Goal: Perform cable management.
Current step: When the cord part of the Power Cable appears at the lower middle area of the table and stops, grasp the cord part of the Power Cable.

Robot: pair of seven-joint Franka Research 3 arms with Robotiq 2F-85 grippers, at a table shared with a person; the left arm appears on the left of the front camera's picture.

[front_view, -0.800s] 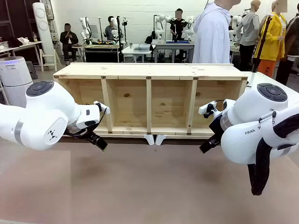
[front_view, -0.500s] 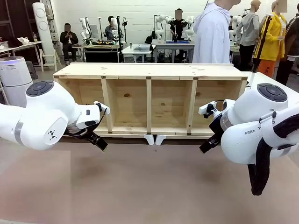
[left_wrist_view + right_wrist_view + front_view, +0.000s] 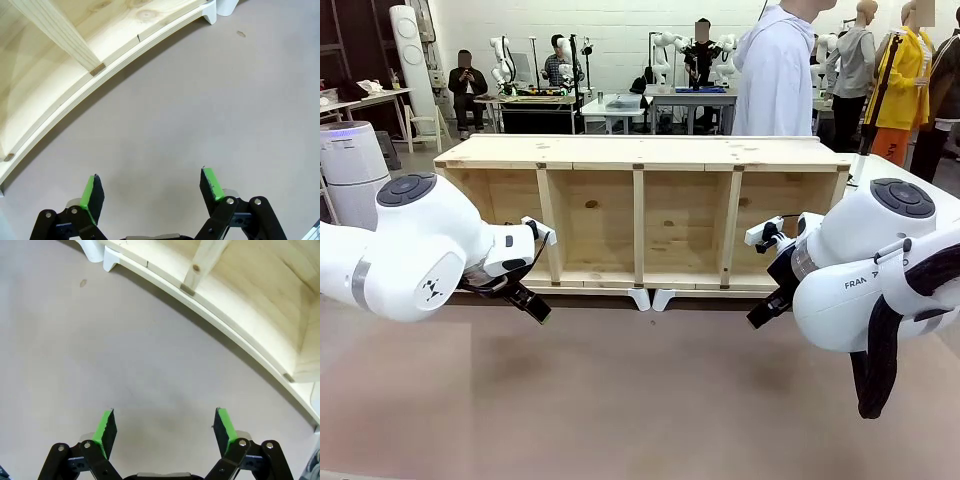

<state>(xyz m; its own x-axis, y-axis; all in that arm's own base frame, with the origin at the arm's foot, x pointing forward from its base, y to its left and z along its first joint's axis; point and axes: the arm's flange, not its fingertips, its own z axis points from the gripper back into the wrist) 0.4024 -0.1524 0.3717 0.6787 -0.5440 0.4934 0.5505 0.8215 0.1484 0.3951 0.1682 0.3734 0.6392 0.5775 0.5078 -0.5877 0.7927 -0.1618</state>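
The cable is out of view. My left gripper (image 3: 532, 307) hangs low over the brown tabletop (image 3: 640, 390), just in front of the wooden shelf unit (image 3: 640, 215) at its left end. In the left wrist view the left gripper (image 3: 152, 187) is open, its green pads (image 3: 91, 194) wide apart over bare table. My right gripper (image 3: 764, 308) hovers in front of the shelf's right end. Seen from the right wrist, that gripper (image 3: 165, 431) is open too, with nothing between its pads (image 3: 225, 426).
The long open-fronted wooden shelf unit lies across the table's far half on white feet (image 3: 652, 298). A person in a white coat (image 3: 775, 75) stands behind it. A thick black ribbed hose (image 3: 878, 350) hangs from the right arm.
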